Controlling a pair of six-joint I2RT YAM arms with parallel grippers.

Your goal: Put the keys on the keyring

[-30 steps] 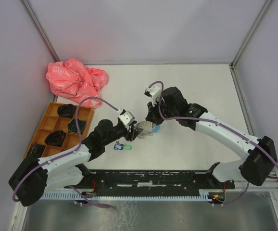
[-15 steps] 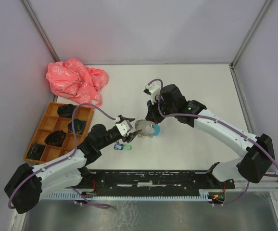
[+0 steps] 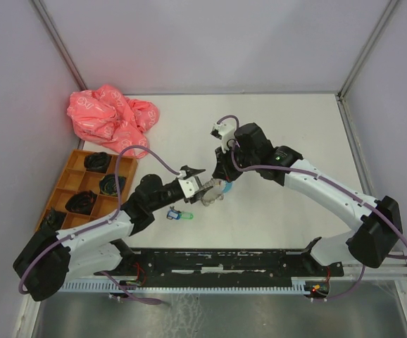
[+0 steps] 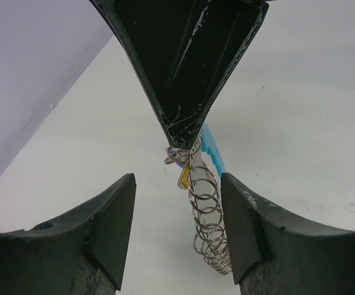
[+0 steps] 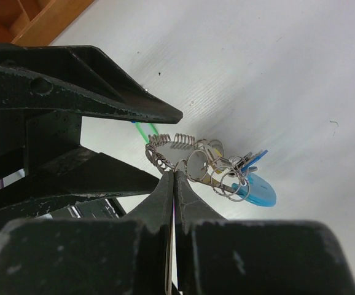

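Silvery wire coils of the keyring (image 3: 215, 191) are held in the air above the middle of the worktop (image 3: 288, 127) in the top view, between the left end effector (image 3: 201, 187) and the right end effector (image 3: 220, 182). One key (image 3: 179, 214) with a green tag is lying near, not yet threaded.

In the left wrist view, the left fingers (image 4: 110, 227) are standing apart on both sides of the coil, touching nothing.

In the right wrist view, the right fingers (image 5: 165, 203) are pressing together on the ring's edge and carrying it. As I judge it, the left one should be closing gently on the coil, so the ring is not twisting while a key is being pushed on.
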